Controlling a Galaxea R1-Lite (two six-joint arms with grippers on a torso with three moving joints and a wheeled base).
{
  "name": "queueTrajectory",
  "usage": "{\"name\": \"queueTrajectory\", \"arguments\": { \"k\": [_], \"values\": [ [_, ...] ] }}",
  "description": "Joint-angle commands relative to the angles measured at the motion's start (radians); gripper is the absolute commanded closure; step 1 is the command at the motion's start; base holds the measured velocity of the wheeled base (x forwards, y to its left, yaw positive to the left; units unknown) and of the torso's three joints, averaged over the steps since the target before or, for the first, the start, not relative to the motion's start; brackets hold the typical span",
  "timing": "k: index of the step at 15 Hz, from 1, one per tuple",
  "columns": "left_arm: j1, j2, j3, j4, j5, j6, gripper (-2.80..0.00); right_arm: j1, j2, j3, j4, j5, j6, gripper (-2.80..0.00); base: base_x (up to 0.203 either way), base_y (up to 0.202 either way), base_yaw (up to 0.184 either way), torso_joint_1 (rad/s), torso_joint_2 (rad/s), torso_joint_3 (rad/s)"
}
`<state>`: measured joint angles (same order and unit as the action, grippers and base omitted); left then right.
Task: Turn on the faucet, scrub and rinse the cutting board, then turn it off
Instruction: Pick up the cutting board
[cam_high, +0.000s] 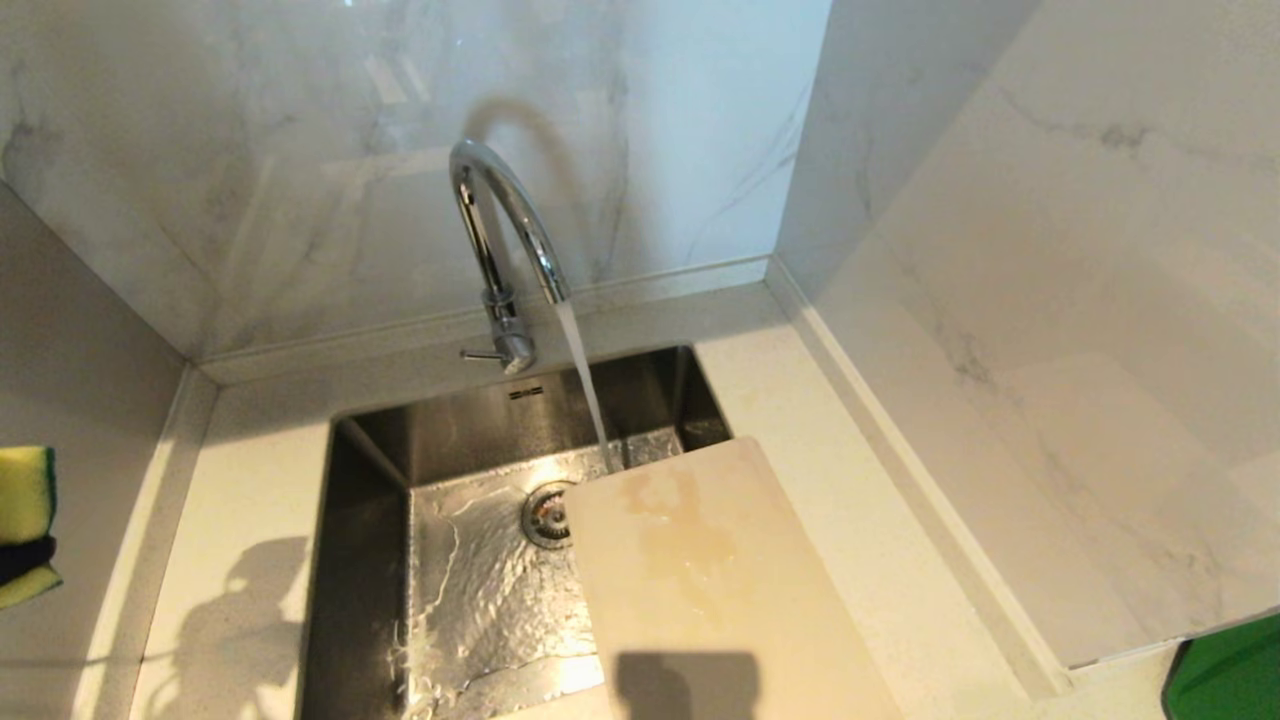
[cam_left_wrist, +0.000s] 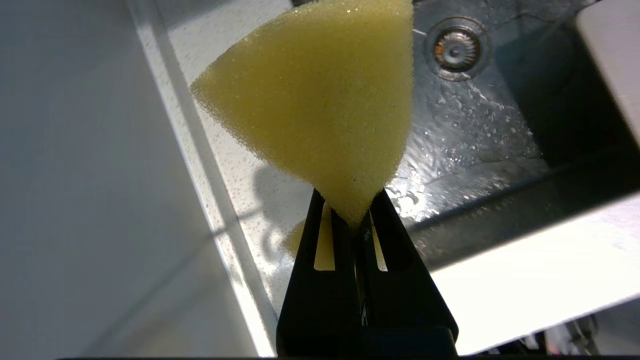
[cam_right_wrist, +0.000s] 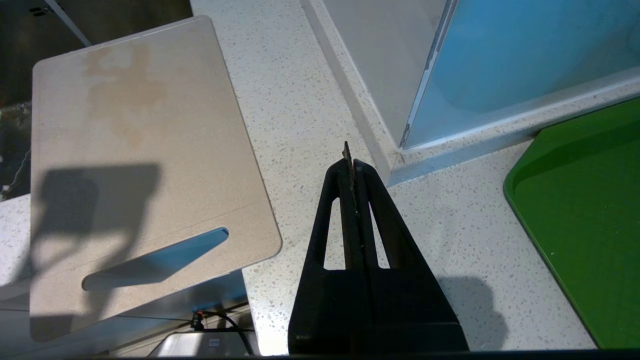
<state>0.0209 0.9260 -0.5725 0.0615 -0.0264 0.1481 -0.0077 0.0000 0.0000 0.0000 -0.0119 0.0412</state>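
While water runs from the faucet (cam_high: 505, 235), we list: cutting board (cam_high: 700, 580) half over the sink (cam_high: 370, 470), half on the tabletop (cam_high: 250, 480); left end effector (cam_left_wrist: 352, 215) pinching only a sponge (cam_left_wrist: 320, 105) corner, probably loose enough to slip while scrubbing; right end effector (cam_right_wrist: 352, 160) closed, empty.

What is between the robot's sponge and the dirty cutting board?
Nothing visible. The left gripper, shut on the yellow sponge, is over the counter left of the sink; only open, wet basin separates it from the cutting board.
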Motion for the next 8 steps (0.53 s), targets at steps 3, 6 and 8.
{"name": "queueTrajectory", "arguments": {
  "k": [3, 6, 8],
  "values": [
    [0.024, -0.133, 0.333, -0.333, 0.013, -0.001, 0.0, 0.0, -0.002, 0.0, 0.0, 0.0, 0.0, 0.0, 0.0, 0.0, 0.0, 0.0, 0.0, 0.0],
    [0.025, -0.215, 0.489, -0.463, 0.03, -0.007, 0.0, 0.0, -0.002, 0.0, 0.0, 0.0, 0.0, 0.0, 0.0, 0.0, 0.0, 0.0, 0.0, 0.0],
    [0.028, -0.286, 0.571, -0.517, 0.033, -0.01, 0.0, 0.0, -0.002, 0.0, 0.0, 0.0, 0.0, 0.0, 0.0, 0.0, 0.0, 0.0, 0.0, 0.0]
  ]
}}
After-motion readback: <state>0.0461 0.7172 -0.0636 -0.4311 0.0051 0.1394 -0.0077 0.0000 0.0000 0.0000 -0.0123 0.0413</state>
